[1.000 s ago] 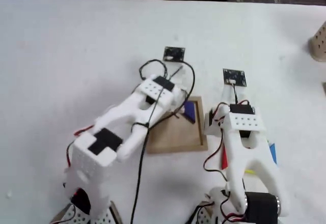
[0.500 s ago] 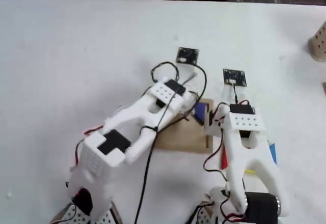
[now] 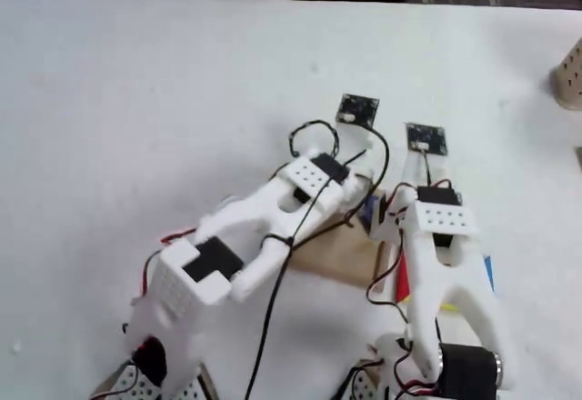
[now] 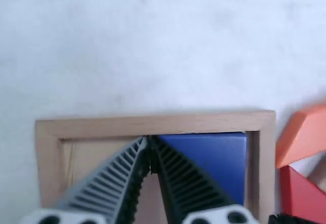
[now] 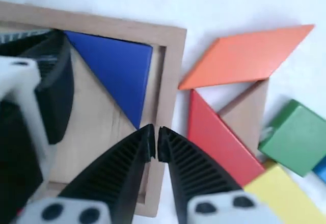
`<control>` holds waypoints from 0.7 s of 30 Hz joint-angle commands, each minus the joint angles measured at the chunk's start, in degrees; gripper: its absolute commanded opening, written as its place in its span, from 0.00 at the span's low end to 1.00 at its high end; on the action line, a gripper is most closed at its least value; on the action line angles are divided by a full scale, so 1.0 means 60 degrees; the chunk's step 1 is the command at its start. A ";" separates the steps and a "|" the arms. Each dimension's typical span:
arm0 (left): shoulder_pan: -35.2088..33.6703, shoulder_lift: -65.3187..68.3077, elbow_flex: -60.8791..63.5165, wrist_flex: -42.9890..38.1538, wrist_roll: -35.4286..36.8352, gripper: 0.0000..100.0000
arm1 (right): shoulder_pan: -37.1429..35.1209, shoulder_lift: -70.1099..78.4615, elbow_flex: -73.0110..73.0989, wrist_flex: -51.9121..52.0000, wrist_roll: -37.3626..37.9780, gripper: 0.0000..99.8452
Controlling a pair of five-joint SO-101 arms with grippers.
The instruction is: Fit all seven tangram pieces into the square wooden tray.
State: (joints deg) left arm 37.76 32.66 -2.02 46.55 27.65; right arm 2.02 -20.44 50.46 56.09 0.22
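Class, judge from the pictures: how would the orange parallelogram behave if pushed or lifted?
The orange parallelogram looks like a stiff painted block, so bending seems unlikely. Lying flat on the table, it should slide rather than roll or tip. Its smooth faces may slip.

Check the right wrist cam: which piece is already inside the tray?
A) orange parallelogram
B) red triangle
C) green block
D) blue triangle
D: the blue triangle lies inside the wooden tray, tucked into a corner. The orange parallelogram, red triangle and green block lie on the table outside it.
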 commanded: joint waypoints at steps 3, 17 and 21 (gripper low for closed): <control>0.0608 -0.0388 -0.0234 -0.0454 0.0073 0.02 | 0.0139 -0.0388 -0.0366 -0.0212 0.0352 0.02; 0.0564 -0.0476 -0.0220 -0.1172 0.0059 0.02 | 0.1443 -0.0315 -0.0352 -0.0740 0.0352 0.02; 0.0418 -0.0579 -0.0322 -0.0454 0.0059 0.02 | 0.1502 -0.0300 -0.0352 -0.0740 0.0352 0.02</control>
State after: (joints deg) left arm 39.25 32.84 -1.93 41.80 27.82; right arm 10.55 -20.62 50.46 52.40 1.98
